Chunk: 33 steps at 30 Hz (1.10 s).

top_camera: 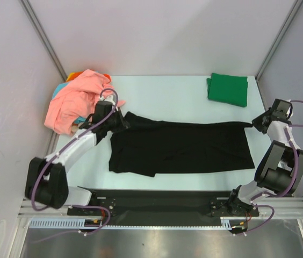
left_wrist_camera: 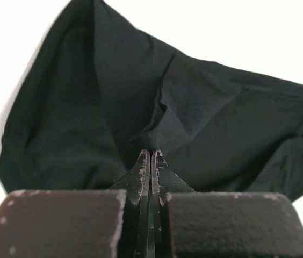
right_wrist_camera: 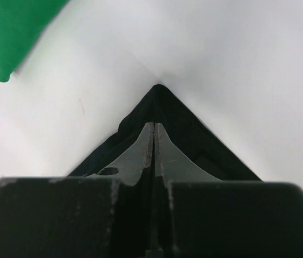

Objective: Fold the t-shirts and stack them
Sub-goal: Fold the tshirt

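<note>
The black t-shirt (top_camera: 181,148) lies spread lengthwise across the middle of the table, folded over on itself. No blue mark shows on it. My left gripper (top_camera: 121,121) is shut on its far left corner; in the left wrist view the fingers (left_wrist_camera: 151,154) are pressed together with the black cloth (left_wrist_camera: 87,118) bunched at the tips. My right gripper (top_camera: 255,125) is shut on its far right corner; in the right wrist view the closed tips (right_wrist_camera: 154,127) pinch the black corner (right_wrist_camera: 165,107). A folded green t-shirt (top_camera: 228,88) lies at the far right and also shows in the right wrist view (right_wrist_camera: 12,32).
A crumpled salmon-pink shirt (top_camera: 76,102) lies heaped at the far left, over orange (top_camera: 73,76) and teal (top_camera: 59,89) cloth. Grey walls with metal posts (top_camera: 47,40) enclose the table. A black rail (top_camera: 162,201) runs along the near edge between the arm bases.
</note>
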Tool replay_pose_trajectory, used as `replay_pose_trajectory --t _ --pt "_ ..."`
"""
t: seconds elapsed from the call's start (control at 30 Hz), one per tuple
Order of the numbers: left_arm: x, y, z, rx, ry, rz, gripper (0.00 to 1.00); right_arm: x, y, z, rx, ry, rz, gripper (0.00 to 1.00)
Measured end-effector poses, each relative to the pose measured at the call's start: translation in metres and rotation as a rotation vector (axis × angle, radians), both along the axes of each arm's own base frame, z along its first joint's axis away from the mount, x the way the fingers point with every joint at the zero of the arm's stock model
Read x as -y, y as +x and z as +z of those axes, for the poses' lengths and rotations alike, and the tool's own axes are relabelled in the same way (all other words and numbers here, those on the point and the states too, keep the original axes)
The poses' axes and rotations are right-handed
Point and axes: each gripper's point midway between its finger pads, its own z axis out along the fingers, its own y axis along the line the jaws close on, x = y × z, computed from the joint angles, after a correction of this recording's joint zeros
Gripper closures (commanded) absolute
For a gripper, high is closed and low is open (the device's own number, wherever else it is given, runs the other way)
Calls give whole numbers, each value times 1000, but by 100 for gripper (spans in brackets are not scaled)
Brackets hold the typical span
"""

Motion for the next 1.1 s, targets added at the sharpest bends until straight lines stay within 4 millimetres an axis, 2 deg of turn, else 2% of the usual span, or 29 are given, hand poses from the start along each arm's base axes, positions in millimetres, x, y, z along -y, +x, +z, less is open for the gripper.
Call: replay_pose_trajectory --t 0.2,0.3,0.4,0.6,0.63,0.67,0.7,0.73,0.77,0.8,0.83,0.9,1.0,1.1 --pt "-2 -33 30 82 14 3 100 -3 -1 -4 9 26 -1 100" --pt "-2 -48 37 96 21 0 99 -4 -1 -6 10 31 1 100" --pt "-4 -64 30 74 30 -6 100 -5 -3 -10 5 36 -1 100" --pt "-12 -101 -3 -10 54 -11 100 -6 -8 -17 -10 42 -8 100" --pt "-13 -107 -7 -21 52 -10 91 -5 -8 -17 -10 42 -11 100" --pt "-14 -113 -12 -32 53 -11 78 -4 -8 -17 -11 40 -14 93" --pt "-16 -119 -16 -40 50 -12 68 -4 -8 -17 -11 40 -18 73" --pt "-17 -124 -21 -52 45 -7 50 -4 -9 -17 -11 44 -22 47" --pt "-18 -129 -26 -63 48 -8 44 -3 -9 -17 -9 48 -29 17" --pt "-19 -135 -30 -78 43 -2 39 -3 -9 -17 -9 50 -32 11" --pt "-19 -140 -34 -92 42 -2 28 -2 -9 -17 -12 45 -28 6" --pt "-17 -149 -39 -111 35 -6 25 -3 -10 -18 -15 42 -28 5" --pt "-15 -150 -36 -103 22 5 23 -8 -9 -14 -18 22 -15 5" --pt "-17 -144 -37 -94 29 28 22 -35 0 0 7 -24 63 5"
